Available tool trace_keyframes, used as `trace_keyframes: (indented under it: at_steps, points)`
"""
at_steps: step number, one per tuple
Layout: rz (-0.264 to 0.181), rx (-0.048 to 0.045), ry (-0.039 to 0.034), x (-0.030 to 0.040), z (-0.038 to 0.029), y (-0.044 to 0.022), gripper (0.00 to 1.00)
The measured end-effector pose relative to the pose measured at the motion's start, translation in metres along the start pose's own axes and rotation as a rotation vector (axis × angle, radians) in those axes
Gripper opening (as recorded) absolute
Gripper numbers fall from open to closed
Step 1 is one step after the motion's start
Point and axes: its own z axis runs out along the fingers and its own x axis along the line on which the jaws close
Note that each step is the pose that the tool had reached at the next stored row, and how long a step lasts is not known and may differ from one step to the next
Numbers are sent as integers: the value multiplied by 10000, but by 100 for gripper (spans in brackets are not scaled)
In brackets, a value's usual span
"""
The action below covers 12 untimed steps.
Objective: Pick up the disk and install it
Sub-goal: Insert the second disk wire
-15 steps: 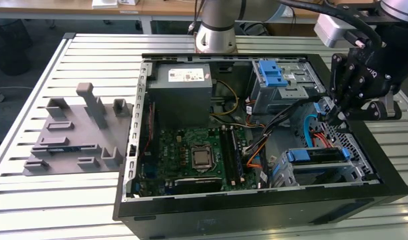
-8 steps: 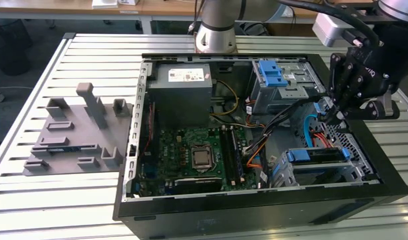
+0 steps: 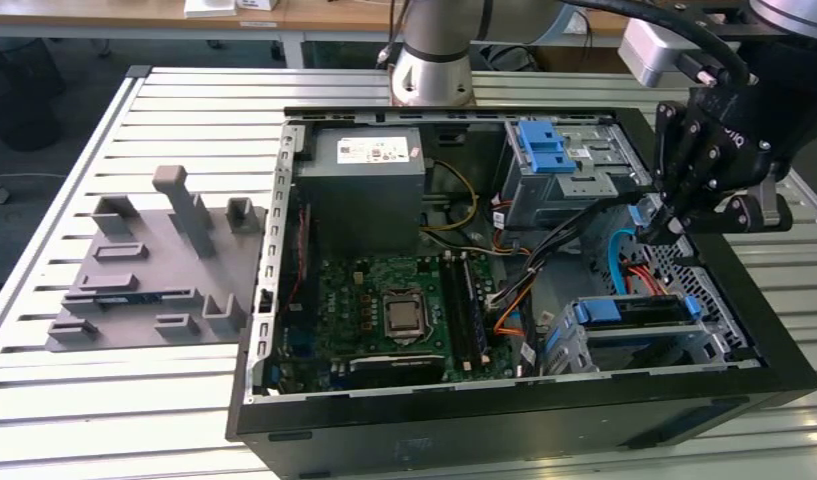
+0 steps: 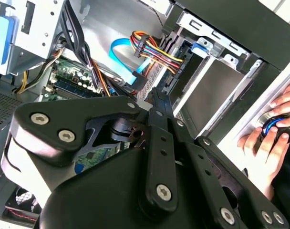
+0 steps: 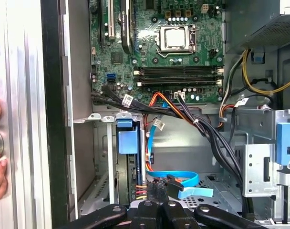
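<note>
- The claw [image 3: 664,228] is hanging over the open computer case [image 3: 281,300] at the exterior view's right. Its tips are dipping just inside the case wall, among the loose cables [image 3: 608,235].
- In both wise views the claw's fingers [image 5: 171,209] are looking pressed together, and nothing is showing between them.
- The disk [image 3: 628,313] is sitting on edge in the metal drive cage [image 3: 708,345], in the case corner nearest the exterior camera on that view's right. Its blue rail is facing up, so it is appearing already seated rather than lying loose on the surface [image 3: 181,90].
- The relation that matters: the disk is lying near the claw, below it and toward the case's near edge in the exterior view. Its long axis is running from that view's left to its right, along the near wall.
- In the first wrist view the blue rail [image 5: 127,140] is standing just ahead of the claw tips, with a blue ribbon cable [image 5: 183,179] crossing between them.
- A person's hand [image 4: 266,138] is holding a round knob-like object beside the case.
</note>
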Motion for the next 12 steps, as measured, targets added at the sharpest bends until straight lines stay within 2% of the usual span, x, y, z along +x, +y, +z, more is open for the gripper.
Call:
trace_keyframes:
  at_steps: [5,8,10,12]
  points:
    - [-1,-10,9,-45,-17,1,11]
    - [-4,-82,77,-78,-18,-3,11]
    - [-6,-145,99,-84,-17,-12,11]
    - [-6,-167,102,-85,-17,-16,11]
